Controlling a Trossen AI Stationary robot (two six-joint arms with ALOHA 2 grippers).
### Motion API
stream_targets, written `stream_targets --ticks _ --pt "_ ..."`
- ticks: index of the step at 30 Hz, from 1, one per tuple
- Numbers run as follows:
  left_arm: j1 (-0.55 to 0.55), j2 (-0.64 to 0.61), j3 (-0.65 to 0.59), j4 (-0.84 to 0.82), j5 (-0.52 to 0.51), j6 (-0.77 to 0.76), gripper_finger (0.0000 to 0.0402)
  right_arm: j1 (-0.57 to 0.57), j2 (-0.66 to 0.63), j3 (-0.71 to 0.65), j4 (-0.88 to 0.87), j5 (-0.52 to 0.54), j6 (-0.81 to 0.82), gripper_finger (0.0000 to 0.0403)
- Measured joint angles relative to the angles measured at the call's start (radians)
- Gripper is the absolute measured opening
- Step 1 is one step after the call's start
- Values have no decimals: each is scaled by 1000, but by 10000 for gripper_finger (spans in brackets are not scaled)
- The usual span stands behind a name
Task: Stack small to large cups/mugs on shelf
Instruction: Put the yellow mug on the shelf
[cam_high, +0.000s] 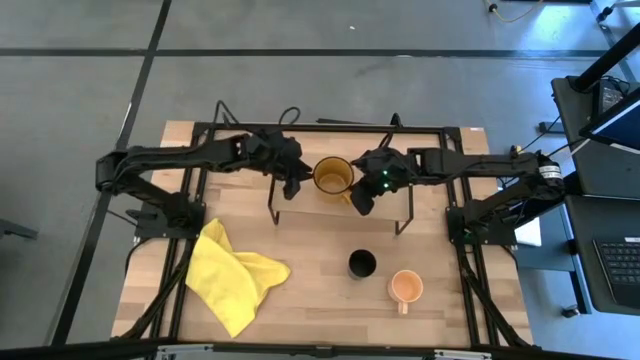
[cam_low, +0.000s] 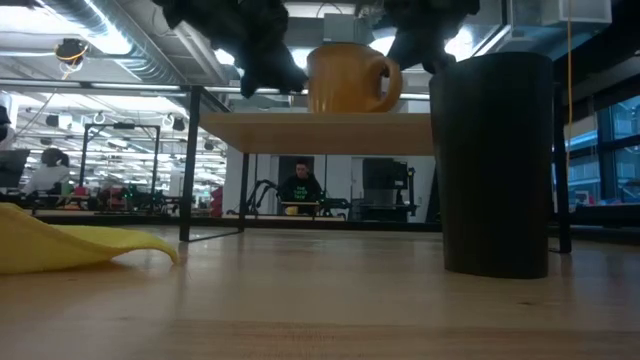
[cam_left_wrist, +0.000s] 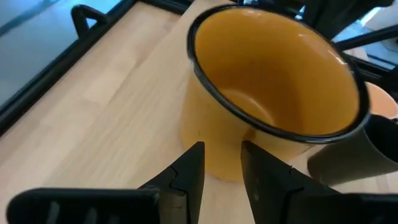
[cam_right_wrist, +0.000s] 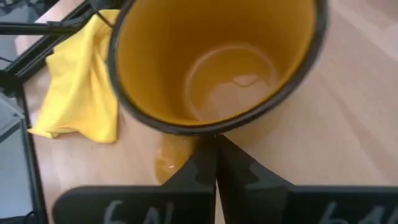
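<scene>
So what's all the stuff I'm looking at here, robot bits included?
Amber mug: one, opaque yellow-orange with a dark rim and a handle, standing on the shelf.
Black cup: one, on the table in front of the shelf.
Peach mug: one, handled, on the table beside the black cup.
Yellow cloth: one, crumpled on the table's left part.
Shelf: one, light wood on thin dark legs, at the table's back.
Table: one, light wood with a black frame.
Person: one, dark top, seated far off in the room.
Left gripper: dark, just left of the amber mug, jaws open.
Right gripper: dark, at the amber mug's rim by its handle, jaws closed on it.
</scene>
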Motion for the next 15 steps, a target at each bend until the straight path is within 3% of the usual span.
stream_targets --ticks 15 --pt "35 31 0 62 2 36 99 46 0 0 12 -3 41 2"
